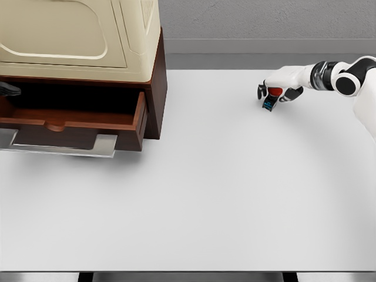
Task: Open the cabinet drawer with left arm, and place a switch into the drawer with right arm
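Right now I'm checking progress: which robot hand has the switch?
The right robot hand, at the white table's far right, grips the small red-and-blue switch. The left isn't clearly visible.

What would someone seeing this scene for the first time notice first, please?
Probably the open drawer jutting from the dark wooden cabinet at the upper left, beneath a cream-coloured appliance. Next, the white right hand at the upper right, curled over a small red-and-blue switch on the otherwise plain white table.
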Robot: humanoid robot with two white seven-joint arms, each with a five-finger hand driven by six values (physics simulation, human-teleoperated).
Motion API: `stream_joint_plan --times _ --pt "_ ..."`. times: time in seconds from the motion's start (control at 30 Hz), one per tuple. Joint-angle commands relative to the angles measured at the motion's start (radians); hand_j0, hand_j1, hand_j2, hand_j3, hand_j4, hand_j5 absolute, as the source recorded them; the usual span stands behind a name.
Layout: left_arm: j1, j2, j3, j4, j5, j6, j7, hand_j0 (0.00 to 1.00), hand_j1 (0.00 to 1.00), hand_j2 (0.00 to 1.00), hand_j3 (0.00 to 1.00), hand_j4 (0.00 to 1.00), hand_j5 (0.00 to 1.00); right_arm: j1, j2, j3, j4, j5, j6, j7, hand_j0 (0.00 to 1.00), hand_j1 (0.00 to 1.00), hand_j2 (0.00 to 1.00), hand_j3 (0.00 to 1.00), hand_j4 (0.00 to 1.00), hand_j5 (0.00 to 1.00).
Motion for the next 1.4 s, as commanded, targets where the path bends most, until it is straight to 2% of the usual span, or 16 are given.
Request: stream_joint_plan --times 0.0,0.17,0.2,0.33,0.53,0.63,0.87,1.17,1.2,1.3,1.37 --pt "0.000 0.001 0.000 -0.002 0.008 0.002 0.000 0.94 0.94 0.94 0.94 0.94 0.94 0.000 0.000 -0.002 0.001 -0.003 0.002 0.000 0.56 0.56 0.56 0.56 0.56 0.56" --pt "0.000 0.002 0.000 -0.002 -0.005 0.002 0.000 0.94 0.94 0.94 0.94 0.94 0.94 -0.002 0.001 -0.004 -0.001 -0.003 0.002 0.000 0.55 0.55 0.55 0.55 0.55 0.55" --pt "0.002 0.002 0.000 -0.002 -0.005 0.002 0.000 0.94 0.94 0.94 0.94 0.94 0.94 -0.002 0.001 -0.005 -0.001 -0.005 0.002 0.000 0.48 0.48 0.48 0.48 0.48 0.48" --pt "0.000 0.007 -0.002 0.004 -0.019 0.002 0.000 0.94 0.94 0.94 0.94 0.94 0.94 -0.002 0.001 -0.007 -0.002 -0.011 0.002 0.000 0.43 0.43 0.43 0.43 0.43 0.43" --pt "0.002 0.010 -0.002 0.006 -0.028 0.002 0.000 0.94 0.94 0.94 0.94 0.94 0.94 -0.002 0.000 -0.008 -0.004 -0.014 0.002 0.000 0.44 0.44 0.44 0.44 0.44 0.44" --pt "0.002 0.011 -0.002 0.004 -0.031 0.000 0.000 0.94 0.94 0.94 0.94 0.94 0.94 -0.002 0.000 -0.013 -0.012 -0.019 0.002 0.000 0.40 0.40 0.40 0.40 0.40 0.40" --pt "0.002 0.011 -0.002 0.004 -0.034 0.000 0.000 0.94 0.94 0.94 0.94 0.94 0.94 -0.002 -0.002 -0.099 -0.039 -0.022 0.002 0.000 0.38 0.38 0.38 0.38 0.38 0.38" --pt "0.002 0.018 -0.002 0.004 -0.034 0.000 0.000 0.94 0.94 0.94 0.94 0.94 0.94 0.009 -0.014 -0.108 -0.185 -0.122 0.002 0.000 0.40 0.40 0.40 0.40 0.40 0.40" --pt "0.002 0.016 -0.002 0.003 -0.034 0.000 0.000 0.94 0.94 0.94 0.94 0.94 0.94 0.017 -0.034 -0.108 -0.205 -0.123 0.002 0.000 0.40 0.40 0.40 0.40 0.40 0.40" --pt "0.000 0.015 -0.020 0.000 -0.034 -0.012 0.000 0.94 0.94 0.94 0.94 0.94 0.94 0.061 -0.107 -0.105 -0.381 -0.125 0.002 0.000 0.41 0.41 0.41 0.41 0.41 0.41" --pt "0.000 0.015 -0.020 0.000 -0.034 -0.012 0.000 0.94 0.94 0.94 0.94 0.94 0.94 0.095 -0.166 -0.103 -0.505 -0.195 0.002 0.000 0.41 0.41 0.41 0.41 0.41 0.41"
